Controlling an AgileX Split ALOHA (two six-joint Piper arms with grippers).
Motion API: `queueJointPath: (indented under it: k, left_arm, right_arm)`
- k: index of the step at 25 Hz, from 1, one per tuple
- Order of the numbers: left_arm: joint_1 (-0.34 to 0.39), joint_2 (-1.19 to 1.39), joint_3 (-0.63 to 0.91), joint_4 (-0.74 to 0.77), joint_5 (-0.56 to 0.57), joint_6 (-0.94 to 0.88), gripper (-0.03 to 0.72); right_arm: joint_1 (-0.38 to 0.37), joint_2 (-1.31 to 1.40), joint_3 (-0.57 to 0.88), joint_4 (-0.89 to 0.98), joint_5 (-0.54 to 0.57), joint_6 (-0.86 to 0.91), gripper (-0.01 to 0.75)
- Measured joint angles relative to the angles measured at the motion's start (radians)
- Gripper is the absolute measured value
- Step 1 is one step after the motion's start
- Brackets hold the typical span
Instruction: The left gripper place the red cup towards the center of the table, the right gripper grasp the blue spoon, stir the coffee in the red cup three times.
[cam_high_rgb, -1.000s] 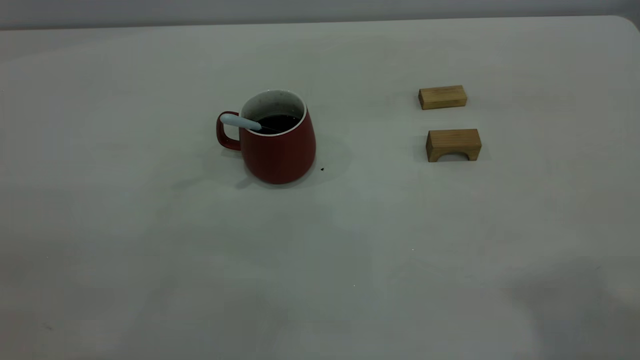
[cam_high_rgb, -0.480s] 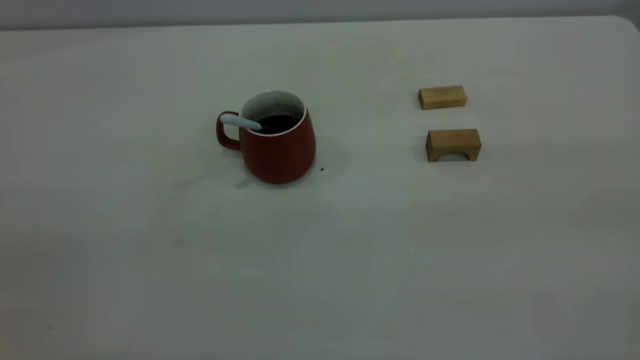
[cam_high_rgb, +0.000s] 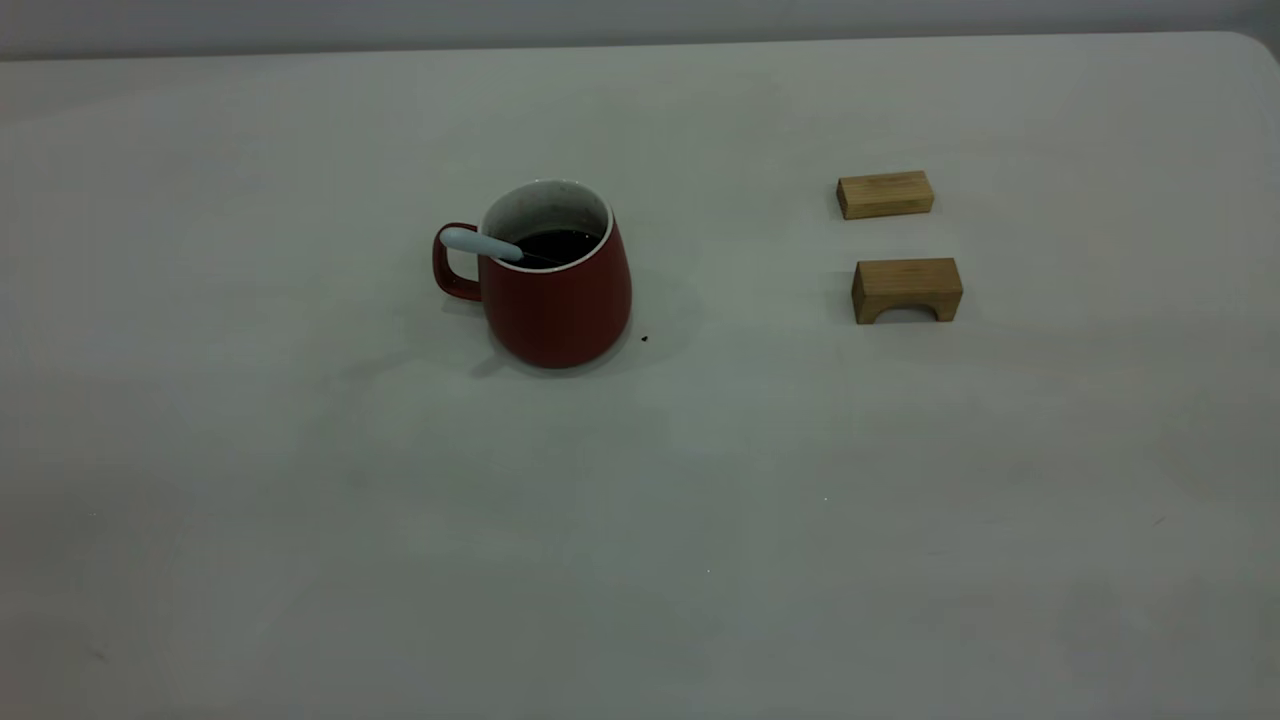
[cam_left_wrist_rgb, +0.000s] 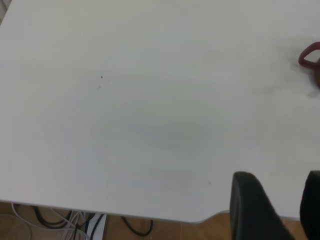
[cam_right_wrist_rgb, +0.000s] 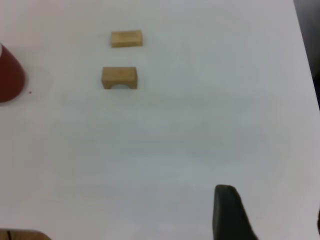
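We see the red cup (cam_high_rgb: 556, 285) standing upright near the middle of the table (cam_high_rgb: 700, 520), w/ dark coffee (cam_high_rgb: 556, 244) inside. The blue spoon (cam_high_rgb: 482, 244) leans on the cup's rim. Its bowl end is down in the coffee and its pale handle sticks out over the cup's loop handle, pointing away from the blocks. So the spoon's long line runs sideways across the cup.

Two wooden blocks (cam_high_rgb: 885, 194) sit well apart from the cup, on the side away from its handle.

Both arms are pulled back, far from the cup. The left gripper (cam_left_wrist_rgb: 277, 207) hangs over the table edge, fingers apart, holding nothing. The cup handle just peeks in at the edge of its view. The right gripper (cam_right_wrist_rgb: 270, 212) is back past the blocks from the cup, also open & empty.

We think the spoon handle points toward the left arm's side, so the right arm must reach across the cup for it.
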Motion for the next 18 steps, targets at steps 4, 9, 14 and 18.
queueJointPath:
  k: [4, 9, 14, 18]
  left_arm:
    - [0.0, 0.0, 0.0, 0.0, 0.0, 0.0, 0.318]
    - [0.0, 0.0, 0.0, 0.0, 0.0, 0.0, 0.318]
    - [0.0, 0.0, 0.0, 0.0, 0.0, 0.0, 0.318]
    - [0.0, 0.0, 0.0, 0.0, 0.0, 0.0, 0.318]
  right_arm:
    - [0.0, -0.006, 0.0, 0.014, 0.0, -0.021, 0.456]
    - [0.0, -0.006, 0.0, 0.015, 0.0, -0.023, 0.456]
    - [0.0, -0.006, 0.0, 0.015, 0.0, -0.023, 0.456]
    - [0.0, -0.006, 0.0, 0.015, 0.0, -0.023, 0.456]
